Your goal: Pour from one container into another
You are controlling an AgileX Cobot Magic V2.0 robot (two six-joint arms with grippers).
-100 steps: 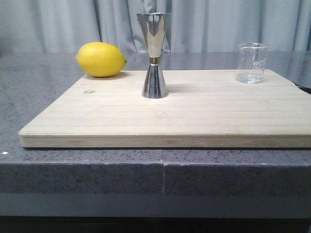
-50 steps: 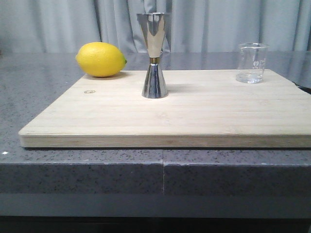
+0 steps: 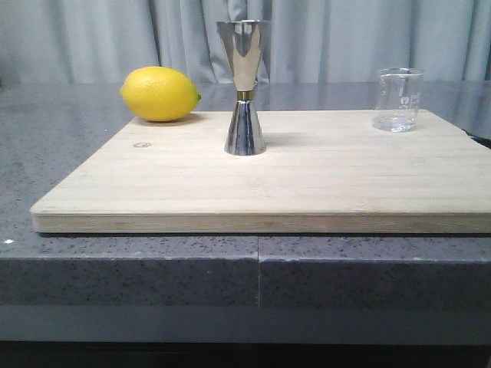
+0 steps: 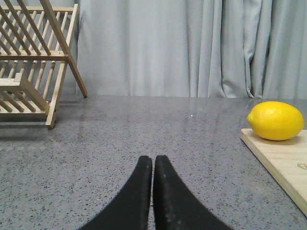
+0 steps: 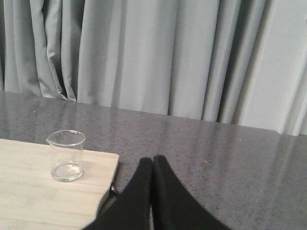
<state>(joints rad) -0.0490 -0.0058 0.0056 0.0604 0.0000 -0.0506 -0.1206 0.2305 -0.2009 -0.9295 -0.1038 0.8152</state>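
The small clear glass beaker [image 3: 397, 100] stands upright near the far right corner of the wooden board [image 3: 307, 176]; it also shows in the right wrist view as the beaker [image 5: 67, 155]. The tall steel jigger [image 3: 244, 87] with a gold band at its waist stands upright at the board's middle back. My left gripper [image 4: 153, 160] is shut and empty over the grey counter, left of the board. Just off the board's right corner my right gripper [image 5: 152, 161] hovers shut and empty, apart from the beaker. Neither gripper shows in the front view.
A yellow lemon [image 3: 159, 93] lies at the board's far left corner, seen also as the lemon [image 4: 276, 120]. A wooden dish rack [image 4: 33, 62] stands on the counter [image 4: 144, 124] farther left. Grey curtains hang behind. The counter's front edge [image 3: 258, 261] is near the camera.
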